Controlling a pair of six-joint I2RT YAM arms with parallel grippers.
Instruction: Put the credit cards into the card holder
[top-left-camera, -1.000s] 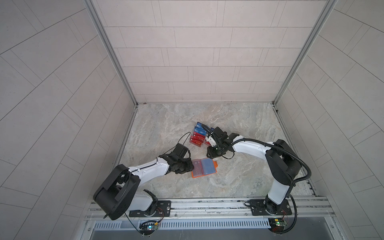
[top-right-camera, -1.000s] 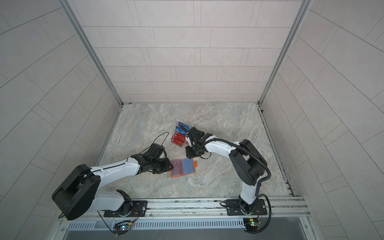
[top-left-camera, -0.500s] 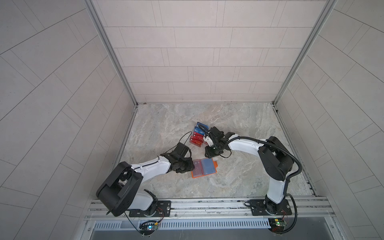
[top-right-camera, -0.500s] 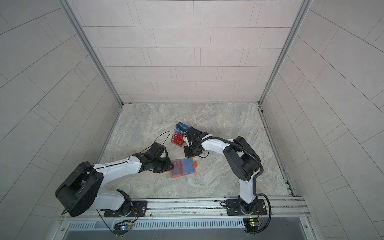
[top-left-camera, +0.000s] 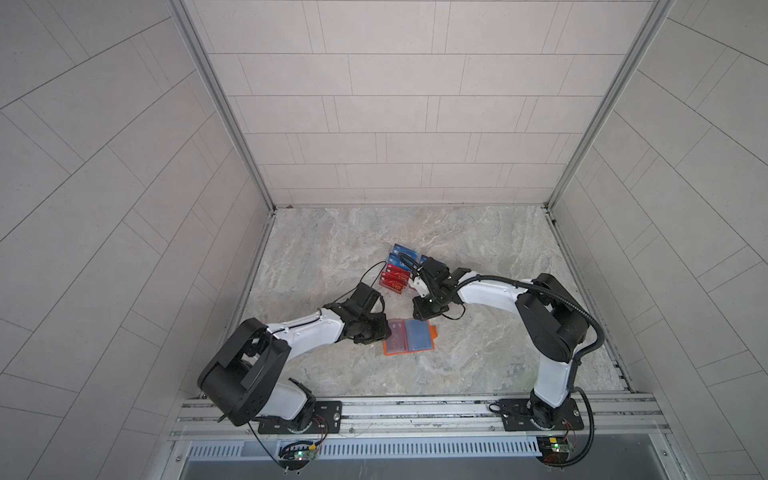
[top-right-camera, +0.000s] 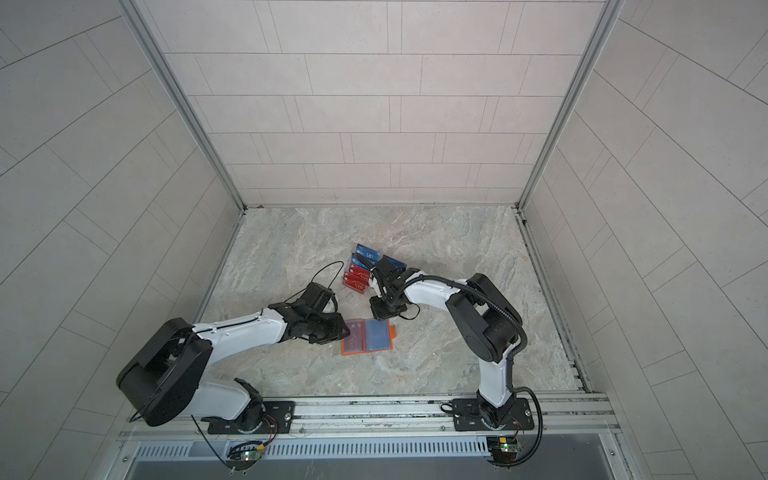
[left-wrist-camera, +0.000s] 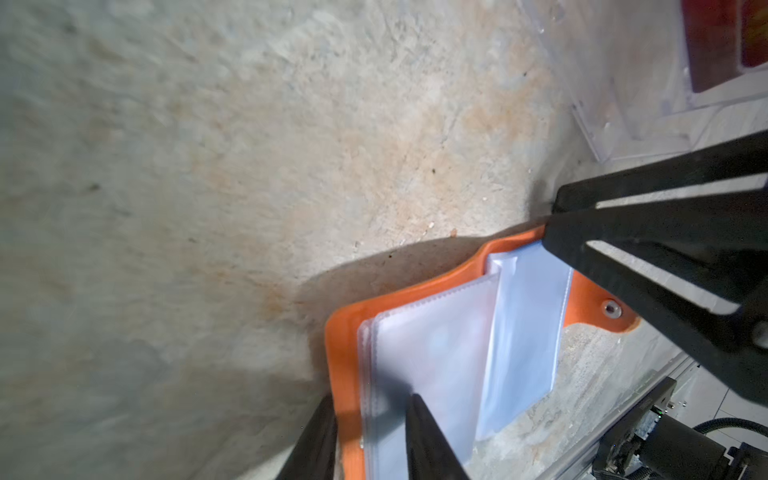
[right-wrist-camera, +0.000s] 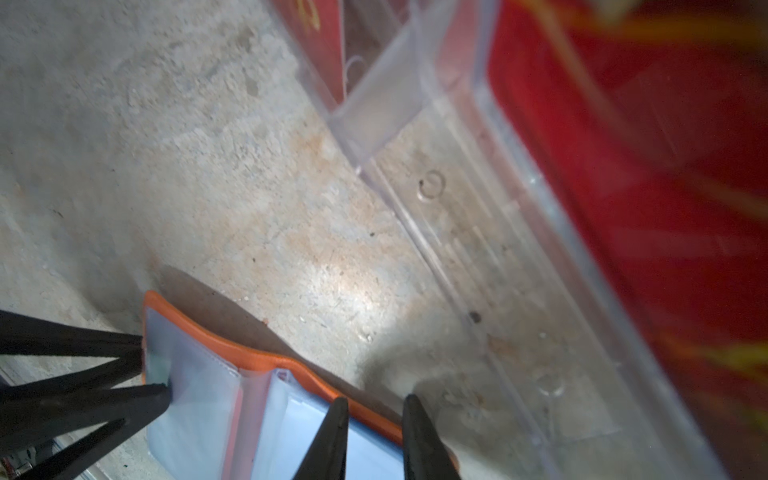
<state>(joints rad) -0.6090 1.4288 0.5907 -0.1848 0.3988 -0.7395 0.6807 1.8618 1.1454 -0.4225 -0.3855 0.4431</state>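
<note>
Several credit cards (top-left-camera: 397, 280) in clear rack (right-wrist-camera: 490, 257), card holder (top-left-camera: 390, 351) open alongside

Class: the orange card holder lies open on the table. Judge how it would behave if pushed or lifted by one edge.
The card holder probably flops: its clear sleeves fan up loosely. Thin and flat, it likely slides rather than tips. Glossy sleeves look slippery.

Orange card holder (top-right-camera: 368, 337) lies open on the marbled tabletop (top-right-camera: 449, 249). Left end effector (top-right-camera: 344, 330) at its left edge, right end effector (top-right-camera: 381, 314) at its far edge. Red and blue credit cards (top-right-camera: 360, 272) stand tiered just behind.
</note>
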